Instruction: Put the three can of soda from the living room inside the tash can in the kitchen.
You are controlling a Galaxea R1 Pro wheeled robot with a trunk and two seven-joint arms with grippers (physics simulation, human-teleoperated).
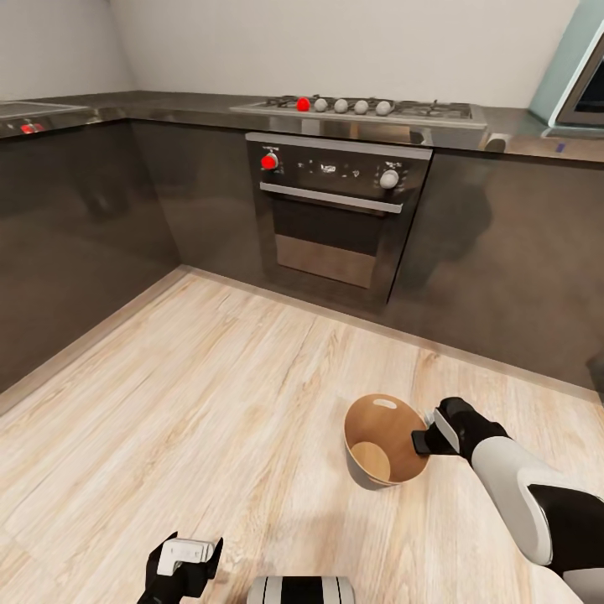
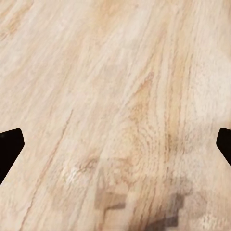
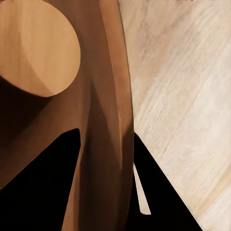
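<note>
The tash can, off-white outside and brown inside, is held up above the pale wood floor in front of the oven. Its round brown bottom shows bare, with nothing in it. My right gripper is at the can's near-right rim, shut on the wall, one black finger inside and one outside. My left gripper hangs low over bare floor, well left of the can, open with nothing between its fingers. The soda cans are out of view.
This is the kitchen: a steel oven with a red knob under a gas hob. Dark glossy cabinets run along the left and right. Pale wood floor spreads between them.
</note>
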